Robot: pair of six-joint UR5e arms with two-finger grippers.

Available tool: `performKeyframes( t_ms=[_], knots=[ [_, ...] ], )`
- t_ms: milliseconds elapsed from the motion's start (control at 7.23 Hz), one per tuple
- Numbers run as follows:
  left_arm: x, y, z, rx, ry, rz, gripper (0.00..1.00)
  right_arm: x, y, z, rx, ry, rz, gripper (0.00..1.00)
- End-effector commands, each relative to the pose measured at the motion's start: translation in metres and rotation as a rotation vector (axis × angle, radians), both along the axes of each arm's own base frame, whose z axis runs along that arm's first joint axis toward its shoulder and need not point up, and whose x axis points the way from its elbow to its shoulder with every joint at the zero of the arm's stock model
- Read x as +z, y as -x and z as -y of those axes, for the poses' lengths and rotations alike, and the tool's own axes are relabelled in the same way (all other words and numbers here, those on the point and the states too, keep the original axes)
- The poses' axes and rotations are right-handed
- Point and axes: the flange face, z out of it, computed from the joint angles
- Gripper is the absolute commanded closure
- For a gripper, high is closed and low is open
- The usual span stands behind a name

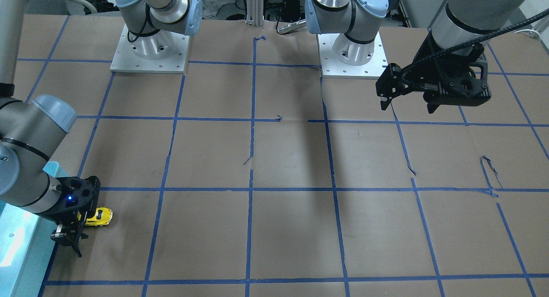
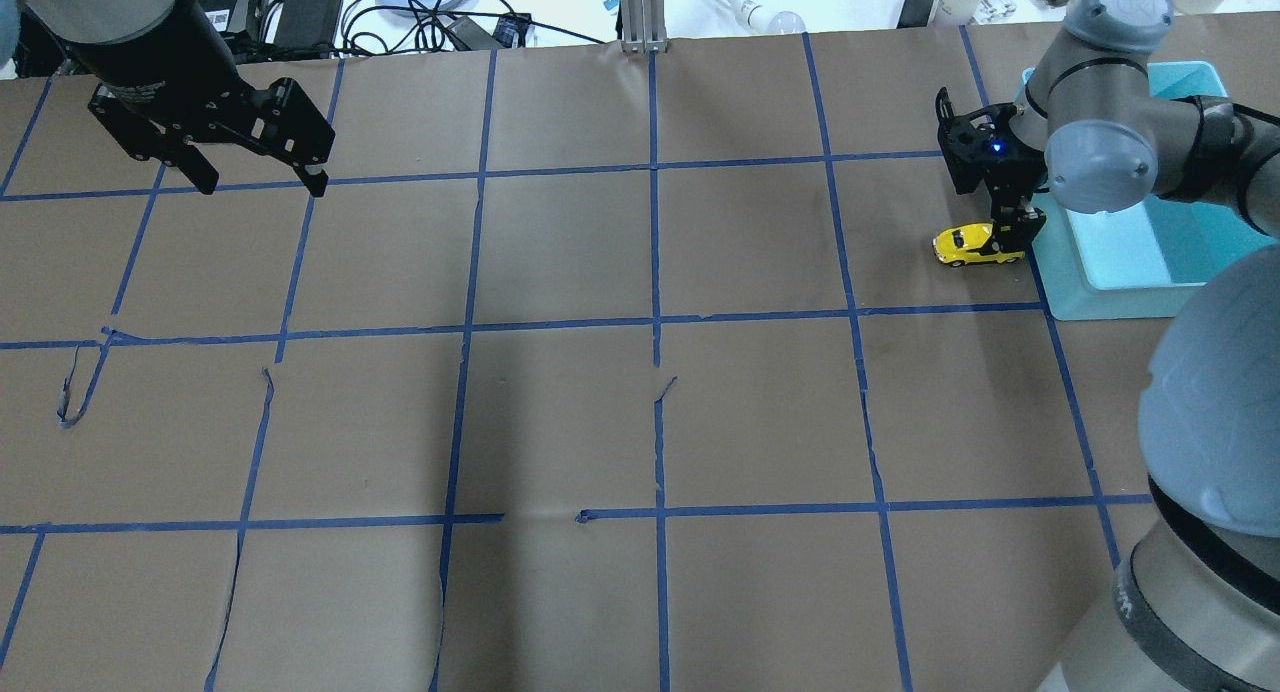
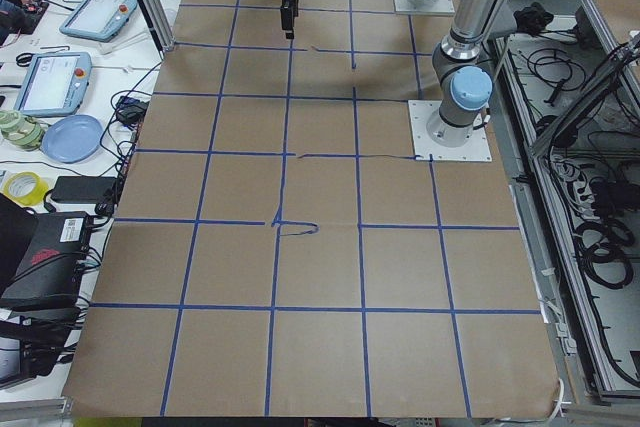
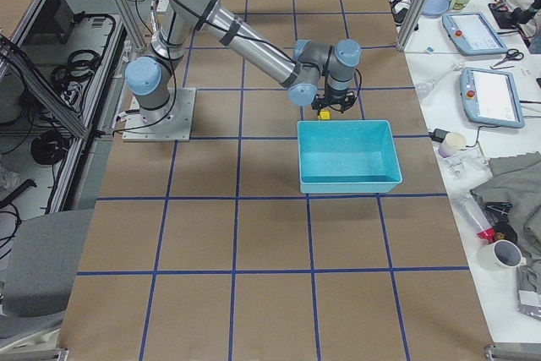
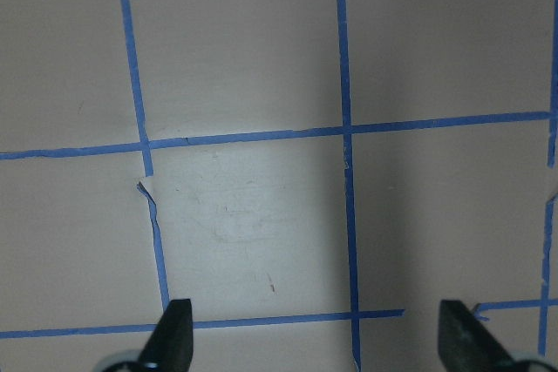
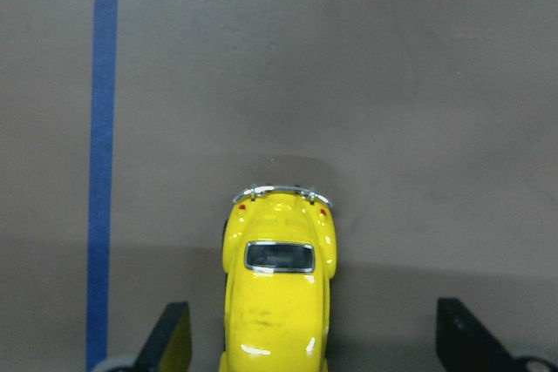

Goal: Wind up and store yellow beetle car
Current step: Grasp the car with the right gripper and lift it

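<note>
Right gripper [image 6: 317,341] spread wide, straddling yellow beetle car [image 6: 277,298] without contact — teal bin [image 2: 1062,277] edge just beside, bare paper [image 6: 392,84] ahead.

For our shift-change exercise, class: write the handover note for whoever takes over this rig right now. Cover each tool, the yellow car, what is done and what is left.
Left tool: open, holding nothing, hovering over the table far from the car.
Right tool: open, low over the yellow beetle car, one finger on each side, not gripping it.
Car: upright on its wheels on the table, just outside the teal bin.
Done: right tool lined up on the car. I cannot tell whether it has been wound.
Left: close on the car, wind it if needed, put it in the bin.
</note>
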Motion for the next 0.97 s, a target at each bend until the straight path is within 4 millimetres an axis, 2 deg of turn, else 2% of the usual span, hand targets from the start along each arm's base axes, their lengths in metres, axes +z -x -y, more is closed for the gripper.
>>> performKeyframes(
  t_ms=[0, 138, 277, 415, 553, 692, 830],
  knots=[
    [-0.003, -0.003, 0.002, 0.009, -0.008, 0.001, 0.0, -0.008, 0.014, -0.007, -0.07, -0.022, 0.005, 0.07],
    [-0.004, -0.005, 0.001, 0.015, -0.013, -0.001, 0.0, -0.018, 0.027, -0.014, -0.09, -0.041, 0.024, 0.2],
    [0.0, -0.004, -0.001, 0.017, 0.0, -0.006, 0.0, -0.022, 0.027, -0.02, -0.088, -0.043, 0.028, 0.59],
    [-0.005, -0.005, -0.003, 0.014, -0.012, 0.004, 0.0, -0.02, 0.028, -0.019, -0.089, -0.04, 0.027, 0.86],
    [-0.006, -0.004, -0.004, 0.003, -0.013, 0.0, 0.0, -0.017, 0.027, -0.019, -0.097, -0.037, 0.026, 1.0],
    [-0.005, -0.005, -0.005, 0.003, -0.01, 0.002, 0.0, -0.006, 0.024, -0.021, -0.101, -0.025, 0.025, 1.0],
    [-0.005, -0.005, -0.005, 0.0, -0.01, 0.002, 0.0, 0.017, 0.015, -0.023, -0.126, -0.001, 0.029, 1.0]
  ],
)
